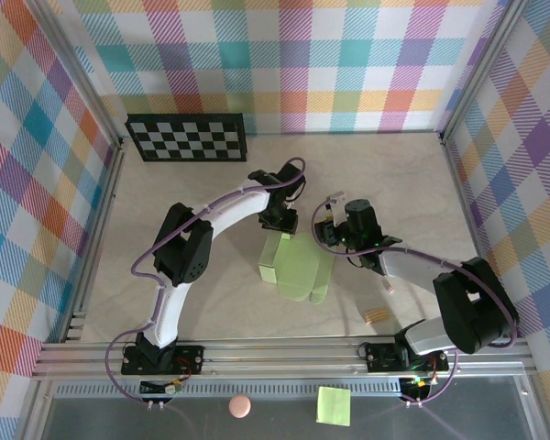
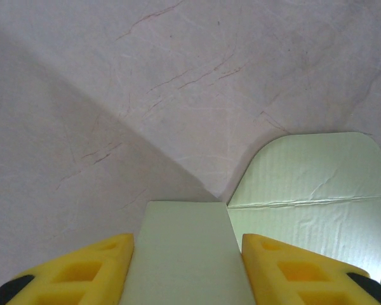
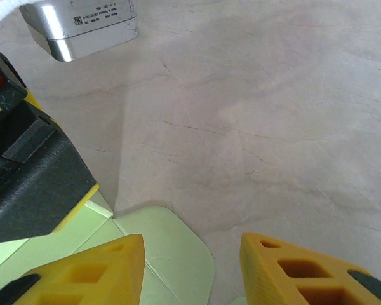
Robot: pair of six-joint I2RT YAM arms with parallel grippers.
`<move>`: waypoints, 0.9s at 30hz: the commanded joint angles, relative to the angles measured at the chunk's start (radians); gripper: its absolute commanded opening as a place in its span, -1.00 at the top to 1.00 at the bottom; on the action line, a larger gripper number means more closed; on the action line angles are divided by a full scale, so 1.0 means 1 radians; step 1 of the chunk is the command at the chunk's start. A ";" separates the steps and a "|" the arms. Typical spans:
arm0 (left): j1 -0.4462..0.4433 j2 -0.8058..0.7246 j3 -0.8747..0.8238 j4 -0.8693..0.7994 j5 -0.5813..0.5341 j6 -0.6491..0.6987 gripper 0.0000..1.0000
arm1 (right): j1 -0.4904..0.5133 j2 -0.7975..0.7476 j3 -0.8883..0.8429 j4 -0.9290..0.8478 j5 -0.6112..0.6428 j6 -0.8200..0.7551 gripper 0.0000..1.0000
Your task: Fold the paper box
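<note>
Paper box, pale lime-green card, lies near the middle of the table, between the two arms and partly folded. The left gripper sits at its far left corner. From the left wrist, the yellow fingers stand on either side of a narrow green panel that fills the gap between them; whether they pinch it I cannot tell. A rounded flap with a crease lies flat just to the right. The right gripper is at the box's far right edge, its fingers apart over bare table, with a rounded flap below its left finger. A checkerboard stands at the far left wall
</note>
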 commanded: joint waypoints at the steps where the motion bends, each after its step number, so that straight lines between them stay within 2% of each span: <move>1: -0.008 -0.016 0.014 -0.033 -0.046 0.010 0.33 | -0.004 -0.040 0.049 -0.051 -0.002 0.025 0.12; 5: 0.027 -0.088 -0.038 0.013 -0.030 0.000 0.34 | -0.010 -0.067 0.101 -0.163 -0.030 0.091 0.10; 8: 0.072 -0.169 -0.100 0.061 0.001 -0.014 0.35 | -0.039 -0.076 0.172 -0.295 -0.075 0.191 0.01; 11: 0.132 -0.265 -0.192 0.151 0.071 -0.031 0.39 | -0.071 -0.086 0.229 -0.413 -0.166 0.251 -0.04; 15: 0.226 -0.373 -0.306 0.261 0.206 -0.072 0.41 | -0.104 -0.118 0.240 -0.483 -0.285 0.316 -0.17; 18: 0.284 -0.440 -0.381 0.343 0.292 -0.106 0.44 | -0.128 -0.123 0.230 -0.485 -0.389 0.357 -0.26; 21: 0.327 -0.478 -0.426 0.394 0.376 -0.139 0.54 | -0.140 -0.111 0.212 -0.445 -0.487 0.395 -0.29; 27: 0.349 -0.492 -0.458 0.448 0.457 -0.174 0.61 | -0.141 -0.037 0.203 -0.309 -0.699 0.454 -0.25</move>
